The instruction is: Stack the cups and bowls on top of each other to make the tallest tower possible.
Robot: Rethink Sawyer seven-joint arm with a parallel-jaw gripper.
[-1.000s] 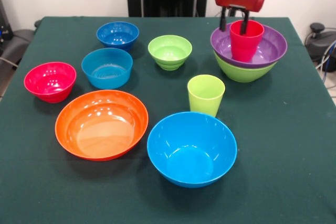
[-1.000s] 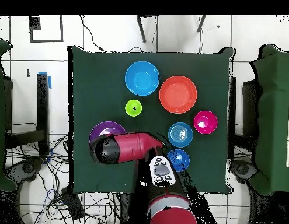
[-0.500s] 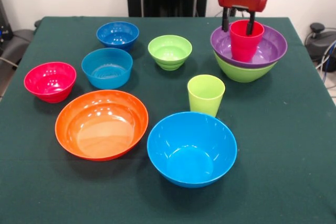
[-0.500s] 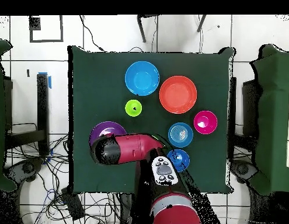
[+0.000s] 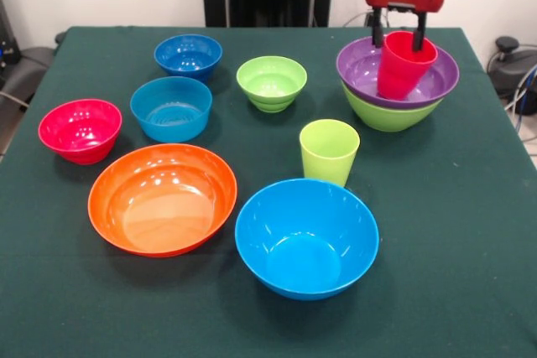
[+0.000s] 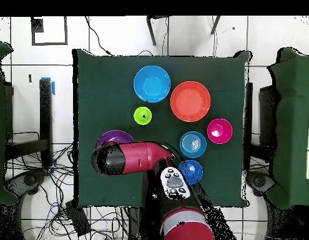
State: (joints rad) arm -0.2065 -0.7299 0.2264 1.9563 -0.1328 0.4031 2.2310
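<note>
The red and black end effector (image 5: 397, 36) hangs at about 1 o'clock on the green cloth worktop (image 5: 470, 232) in the front view. Its two black fingers (image 5: 377, 29) are open at the rim of the shiny red plastic cup (image 5: 404, 65), one finger outside the rim and one inside. The cup is tilted, with its top leaning to the right. Its bottom sits inside the wide purple plastic bowl (image 5: 434, 79), which rests in the big lime green plastic bowl (image 5: 388, 114).

The lime green plastic cup (image 5: 328, 151) stands upright near the middle. Just at its 6 o'clock is the big light blue bowl (image 5: 306, 237), and the big orange bowl (image 5: 162, 198) sits beside that one at 9 o'clock.

The small pink-red bowl (image 5: 80, 130), small light blue bowl (image 5: 170, 108), small dark blue bowl (image 5: 188, 55) and small lime green bowl (image 5: 271, 82) stand apart from each other, towards 10 and 11 o'clock.
</note>
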